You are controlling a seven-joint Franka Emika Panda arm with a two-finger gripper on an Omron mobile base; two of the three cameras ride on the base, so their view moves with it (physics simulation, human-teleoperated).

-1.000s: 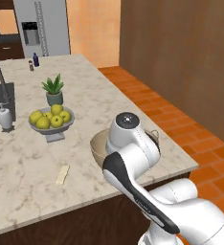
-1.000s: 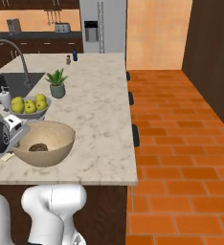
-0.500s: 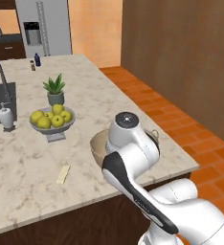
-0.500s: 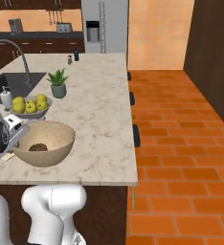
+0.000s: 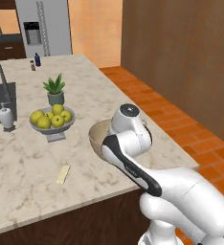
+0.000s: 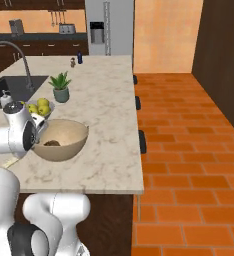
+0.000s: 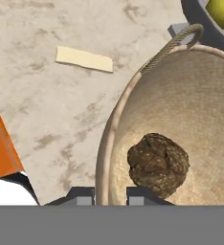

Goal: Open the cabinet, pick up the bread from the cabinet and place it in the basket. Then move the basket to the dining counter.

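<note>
Basket (image 7: 181, 124) rim is pinched between the gripper's (image 7: 110, 194) nearly closed fingertips, bread (image 7: 158, 164) inside.

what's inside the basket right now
One dark brown round bread loaf lies on the basket's woven bottom. The hand is shut on the near rim, covering a bit of the wall there.

basket (image 6: 61, 140): tan, upright on dining counter (image 6: 109, 110) | bread (image 7: 158, 164): dark, apparently roundish, lying inside basket
</note>
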